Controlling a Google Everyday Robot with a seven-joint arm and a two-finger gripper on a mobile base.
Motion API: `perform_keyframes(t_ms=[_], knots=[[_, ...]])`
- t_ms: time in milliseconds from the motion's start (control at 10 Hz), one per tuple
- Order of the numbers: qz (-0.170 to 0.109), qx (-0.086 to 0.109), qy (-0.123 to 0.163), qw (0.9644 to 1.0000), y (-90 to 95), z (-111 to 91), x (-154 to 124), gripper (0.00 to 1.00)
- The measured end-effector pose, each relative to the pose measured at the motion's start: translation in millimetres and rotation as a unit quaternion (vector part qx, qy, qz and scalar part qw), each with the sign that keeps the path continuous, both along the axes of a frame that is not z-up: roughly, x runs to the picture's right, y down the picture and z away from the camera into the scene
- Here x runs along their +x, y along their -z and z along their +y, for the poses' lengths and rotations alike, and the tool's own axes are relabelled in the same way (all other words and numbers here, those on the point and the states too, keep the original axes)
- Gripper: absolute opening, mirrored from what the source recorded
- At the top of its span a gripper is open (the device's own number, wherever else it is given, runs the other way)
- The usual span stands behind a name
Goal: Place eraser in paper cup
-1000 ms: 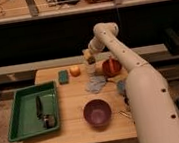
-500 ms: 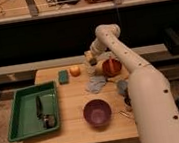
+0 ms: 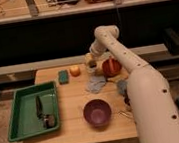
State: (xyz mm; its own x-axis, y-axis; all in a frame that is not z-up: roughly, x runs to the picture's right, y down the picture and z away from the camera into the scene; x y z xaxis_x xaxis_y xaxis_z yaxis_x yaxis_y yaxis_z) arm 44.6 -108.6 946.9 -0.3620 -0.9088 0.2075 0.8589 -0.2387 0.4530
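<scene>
The white arm reaches from the right front across the table to its far edge. My gripper (image 3: 91,65) hangs there, right at a small cream paper cup (image 3: 88,59), touching or just over it. I cannot pick out the eraser; it is hidden at the gripper or in the cup. A dark green block (image 3: 63,76) lies to the left of the cup, with a small orange-yellow object (image 3: 75,70) between them.
A green tray (image 3: 21,114) with dark utensils sits at the left front. A purple bowl (image 3: 97,112) stands at the front centre. A flat grey-blue patch (image 3: 96,83) lies mid-table, an orange-red object (image 3: 111,66) is right of the gripper, and a small blue cup (image 3: 121,86) stands by the arm.
The gripper stays by the paper cup at the far edge, shifting only slightly. Nothing else on the table has moved.
</scene>
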Motion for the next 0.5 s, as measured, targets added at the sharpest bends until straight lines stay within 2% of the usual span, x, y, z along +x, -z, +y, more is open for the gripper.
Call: perform_keyframes(t_ms=[500], knots=[[-0.002, 0.01, 0.005, 0.9999, 7.3, -3.6, -1.8, 0.8]])
